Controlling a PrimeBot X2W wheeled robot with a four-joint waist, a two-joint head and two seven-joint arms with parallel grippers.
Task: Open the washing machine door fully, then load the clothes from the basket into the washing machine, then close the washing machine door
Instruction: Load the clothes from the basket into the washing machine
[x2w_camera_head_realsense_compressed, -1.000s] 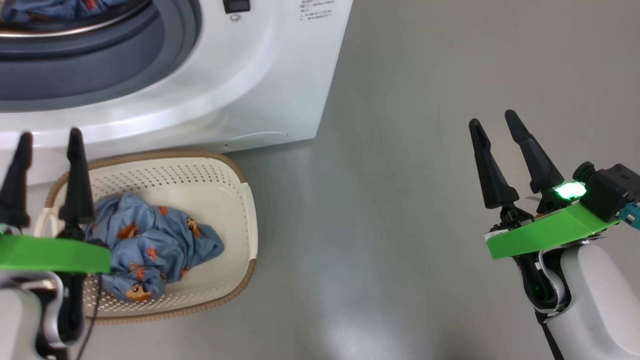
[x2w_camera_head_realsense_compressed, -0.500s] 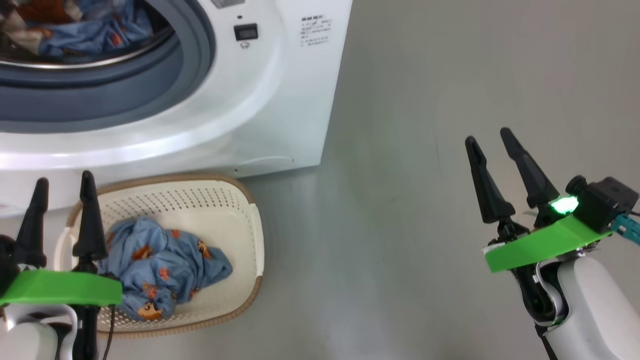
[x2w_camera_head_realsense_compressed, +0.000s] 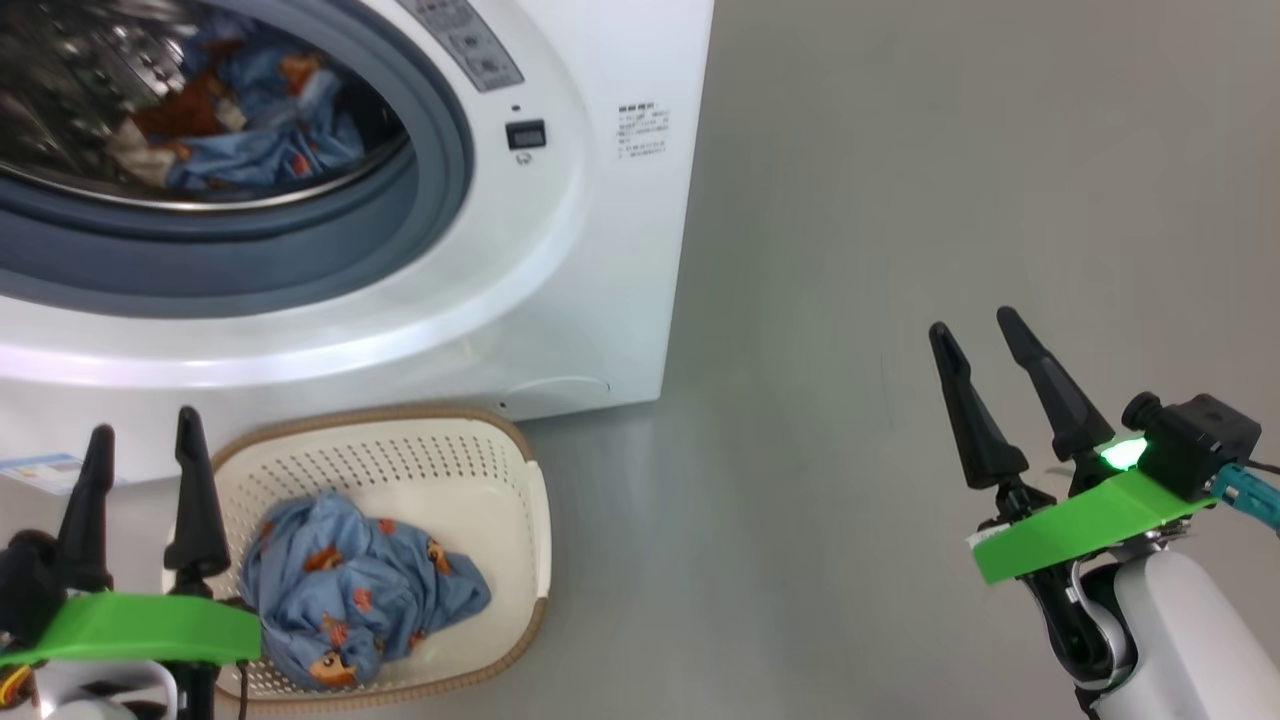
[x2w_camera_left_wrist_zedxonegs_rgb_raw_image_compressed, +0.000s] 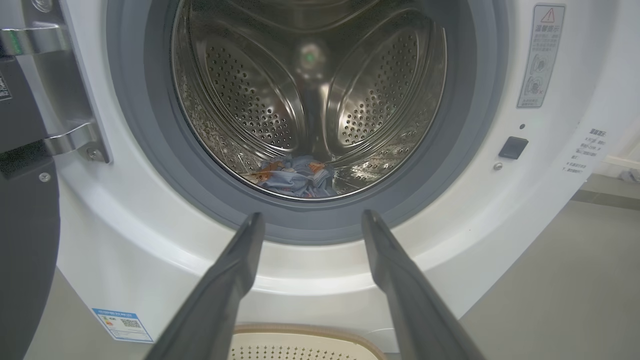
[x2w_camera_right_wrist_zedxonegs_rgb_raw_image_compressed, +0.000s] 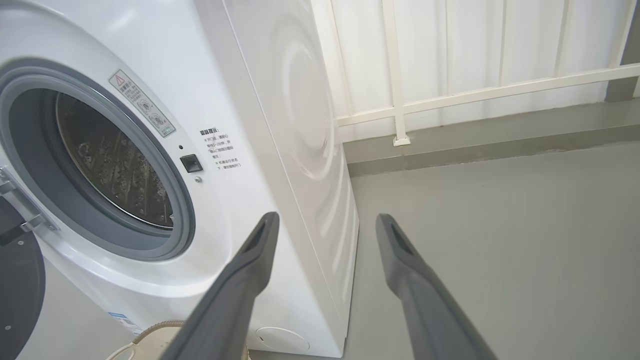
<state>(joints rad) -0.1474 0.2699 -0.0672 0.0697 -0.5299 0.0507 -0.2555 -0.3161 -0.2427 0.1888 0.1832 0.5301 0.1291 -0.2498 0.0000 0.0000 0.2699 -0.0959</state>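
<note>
Head view: left end effector (x2w_camera_head_realsense_compressed: 143, 422) and right end effector (x2w_camera_head_realsense_compressed: 972, 322) gape empty, clothes (x2w_camera_head_realsense_compressed: 350, 590) in basket (x2w_camera_head_realsense_compressed: 528, 500).

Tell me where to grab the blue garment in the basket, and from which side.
Pinch a bunched fold near the middle of the blue garment, coming down from above: it lies crumpled in a heap, and the walls of the basket block the sides. The open left gripper looks nearest.

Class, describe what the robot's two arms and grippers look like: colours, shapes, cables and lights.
The left gripper and right gripper each have two long, tapered black fingers rising from a flat bright-green plate on a rounded white forearm. The right wrist also carries a black camera block, a glowing green light and a teal cable plug.
</note>
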